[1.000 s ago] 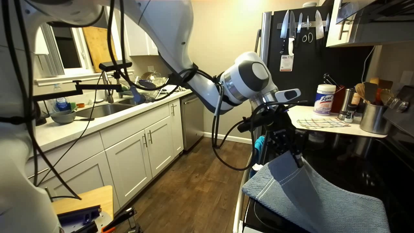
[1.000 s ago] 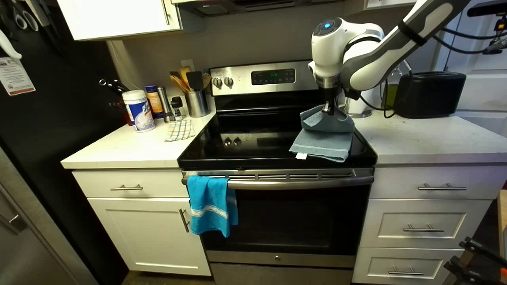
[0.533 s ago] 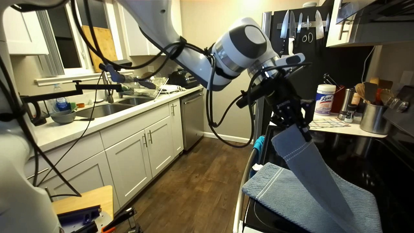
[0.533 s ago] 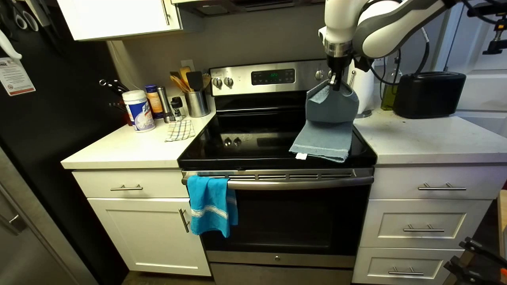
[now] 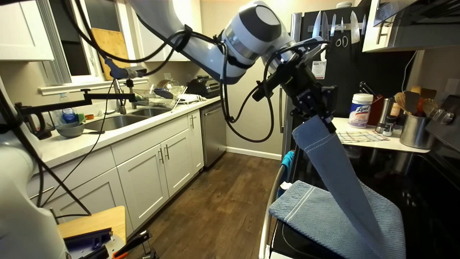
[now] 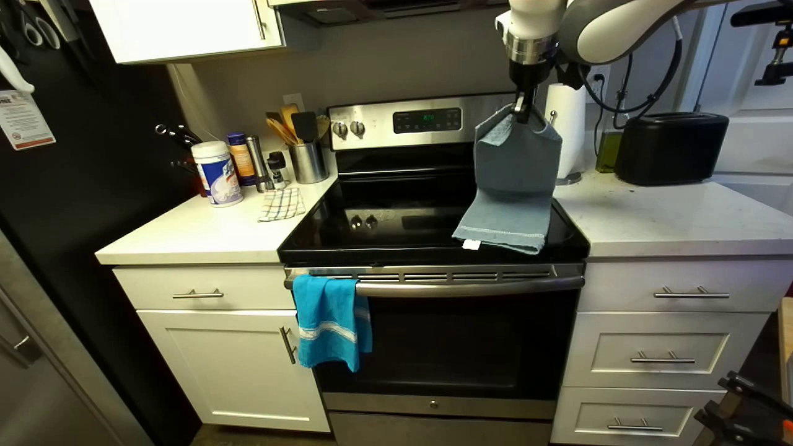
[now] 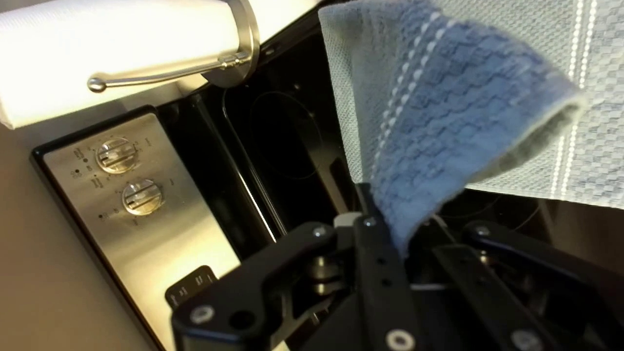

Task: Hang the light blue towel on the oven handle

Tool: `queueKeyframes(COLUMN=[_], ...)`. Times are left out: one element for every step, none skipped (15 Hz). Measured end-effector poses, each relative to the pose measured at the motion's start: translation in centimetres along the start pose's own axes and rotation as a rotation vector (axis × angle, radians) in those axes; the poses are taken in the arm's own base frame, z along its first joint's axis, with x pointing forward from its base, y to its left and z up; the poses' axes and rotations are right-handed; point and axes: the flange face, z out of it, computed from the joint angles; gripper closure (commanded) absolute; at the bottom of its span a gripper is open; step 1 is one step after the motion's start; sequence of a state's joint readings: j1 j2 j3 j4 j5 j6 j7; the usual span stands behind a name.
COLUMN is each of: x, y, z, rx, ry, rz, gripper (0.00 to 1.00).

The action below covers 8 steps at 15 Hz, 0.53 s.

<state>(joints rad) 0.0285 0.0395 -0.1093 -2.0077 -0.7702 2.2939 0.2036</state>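
The light blue towel (image 5: 341, 180) hangs by one end from my gripper (image 5: 330, 126), above the black glass cooktop. Its lower part lies folded on the right of the cooktop near the front edge, as an exterior view shows (image 6: 508, 214). My gripper (image 6: 522, 113) is shut on the towel's end, high over the cooktop. In the wrist view the towel (image 7: 453, 112) runs up out of the jaws (image 7: 397, 214); the pinched edge is partly hidden by the fingers. The oven handle (image 6: 458, 289) is a curved silver bar across the range front, also seen edge-on (image 5: 266, 225).
A bright blue towel (image 6: 328, 322) hangs at the handle's left end. A paper towel holder (image 6: 570, 130) and a black toaster (image 6: 672, 148) stand right of the range. A wipes canister (image 6: 217, 173) and a utensil crock (image 6: 308, 162) stand left of it.
My gripper has risen with the towel's end in it, drawing more of the towel up off the cooktop. The folded part near the front edge has stayed in place.
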Motion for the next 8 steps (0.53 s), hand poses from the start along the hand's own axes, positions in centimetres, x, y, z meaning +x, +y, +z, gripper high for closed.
queueKeyframes(x=[0.2, 0.4, 0.6, 0.6, 0.7, 0.6, 0.6, 0.5], y=[-0.7, -1.4, -1.9, -2.3, -2.7, -3.1, -3.4, -3.7], z=[-0.5, -1.0, -1.5, -2.1, -2.6, -3.2, -3.7, -4.2], rx=[0.003, 0.006, 0.008, 0.01, 0.012, 0.013, 0.014, 0.015], ry=[0.007, 0.013, 0.021, 0.029, 0.036, 0.043, 0.049, 0.056], rz=[-0.013, -0.025, -0.034, -0.042, -0.05, -0.058, -0.067, -0.077], gripper=[0.98, 0.98, 0.98, 0.98, 0.98, 0.98, 0.98, 0.98])
